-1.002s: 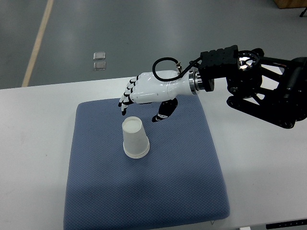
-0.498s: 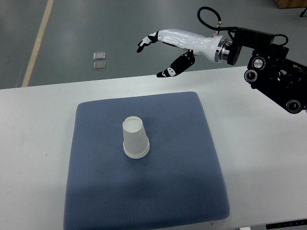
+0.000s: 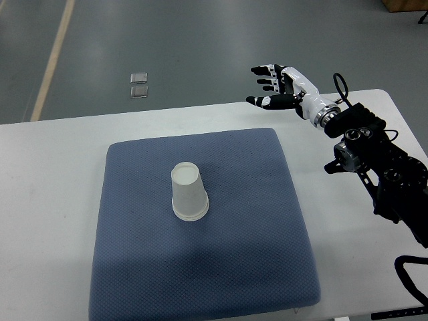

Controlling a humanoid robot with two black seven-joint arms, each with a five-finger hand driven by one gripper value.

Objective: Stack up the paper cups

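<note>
White paper, that is what the cup [image 3: 187, 192] is made of, and it stands upside down near the middle of the frame, a little left of centre. Its closed base faces up toward the camera and its wider rolled rim sits flat on a blue-grey quilted mat [image 3: 247, 254]. The long axis runs straight up and down, with only the steep viewpoint making the base seem shifted toward the top of the frame. From where I stand I count one cup shape; whether more are nested inside it cannot be told.

One mat lies on the white desk [image 3: 47, 200], covering most of the middle and lower part of the frame.

The right hand [image 3: 275, 87] is in the upper right of the frame, at the far edge of the desk, raised off the surface. Its white fingers with black tips [image 3: 259, 69] are spread apart and gripping nothing. Its black arm [image 3: 374, 167] runs down toward the right edge. The cup lies well apart from this hand, down and to the left of it, with a bare stretch of mat between them.

One hand shows; no left arm appears.

On the grey floor [image 3: 200, 40] at upper left, two small square plates [image 3: 139, 85] sit one just above the other, beside a pale stripe [image 3: 53, 57].
</note>
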